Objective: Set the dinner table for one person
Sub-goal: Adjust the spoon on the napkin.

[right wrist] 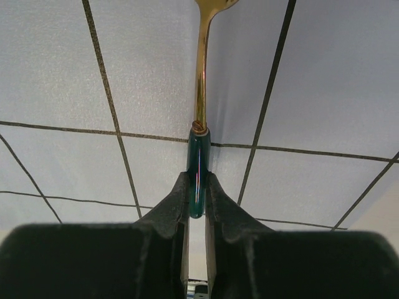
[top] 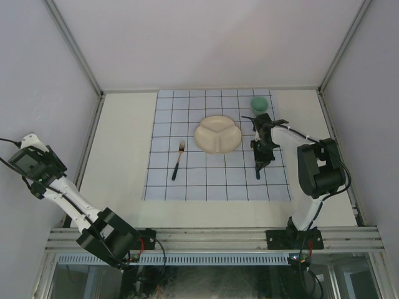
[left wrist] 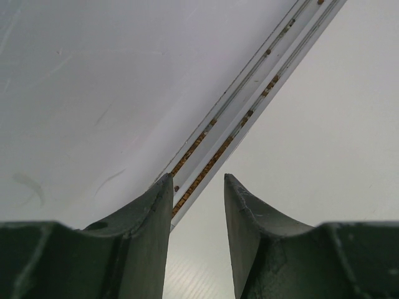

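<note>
Tabletop (top: 118, 156): cream-white, matte and plain, filling the middle of the overhead view from the back wall (top: 206, 37) down to the aluminium rail (top: 212, 237) that carries both arm bases. Bare strips show left and right of the cloth.

Cloth (top: 212, 180): pale blue with dark grid lines, lying flat on the centre of the tabletop.

On the cloth:
- divided cream plate (top: 217, 134), just above centre
- fork (top: 177, 161) left of the plate and apart from it, tines toward the top of the frame, slightly slanted
- green cup (top: 260, 103), upper right, near the cloth's far edge

Right claw (right wrist: 197, 180): over the cloth, right of the plate and below the cup. Fingers pressed tight on the dark green handle of a utensil (right wrist: 201, 93). Its gold stem runs up out of the wrist frame, with the head cut off at the top edge. Cannot tell whether it touches the cloth.

Left claw (left wrist: 196, 184): at the far left of the overhead frame, off the tabletop beside the side wall. Fingers stand apart with nothing between them, facing a scuffed pale panel and a slanting metal channel (left wrist: 249, 106).

Room: pale grey panels on three sides, aluminium posts in the back corners.
</note>
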{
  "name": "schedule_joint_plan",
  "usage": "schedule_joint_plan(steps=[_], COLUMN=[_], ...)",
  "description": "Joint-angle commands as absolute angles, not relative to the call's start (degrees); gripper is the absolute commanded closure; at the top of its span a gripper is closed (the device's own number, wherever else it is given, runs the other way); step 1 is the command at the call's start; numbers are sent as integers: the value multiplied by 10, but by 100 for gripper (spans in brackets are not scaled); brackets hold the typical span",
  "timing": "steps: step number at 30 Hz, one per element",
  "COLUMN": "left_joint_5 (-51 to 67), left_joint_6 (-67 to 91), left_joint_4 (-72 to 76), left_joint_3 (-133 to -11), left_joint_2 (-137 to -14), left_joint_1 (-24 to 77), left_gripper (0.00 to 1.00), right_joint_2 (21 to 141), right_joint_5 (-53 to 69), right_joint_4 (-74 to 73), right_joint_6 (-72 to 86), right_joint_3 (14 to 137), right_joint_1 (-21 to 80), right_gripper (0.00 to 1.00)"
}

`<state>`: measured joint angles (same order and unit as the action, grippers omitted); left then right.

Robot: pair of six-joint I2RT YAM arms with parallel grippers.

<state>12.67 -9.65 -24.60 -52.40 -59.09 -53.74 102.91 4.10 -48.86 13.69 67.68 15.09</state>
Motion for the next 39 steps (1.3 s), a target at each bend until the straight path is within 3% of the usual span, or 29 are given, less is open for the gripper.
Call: schedule_joint_plan(steps=[1, 37, 39], left_joint_5=[136, 139, 139], left_joint_6=[-102, -102, -102], left_joint_4=[-239, -237, -238], left_joint_3=[-548, -543, -543], left_joint_2=[-571, -580, -580], left_joint_1=[-533, -529, -529], left_gripper=[57, 57, 57], right_joint_2=[1031, 1050, 1041], right_joint_5=[25, 47, 43], right_joint_4=[-467, -480, -480], right_joint_6=[115, 132, 132], right_joint_3=[703, 720, 720], right_joint_1=[146, 179, 180], right_gripper=[100, 100, 80])
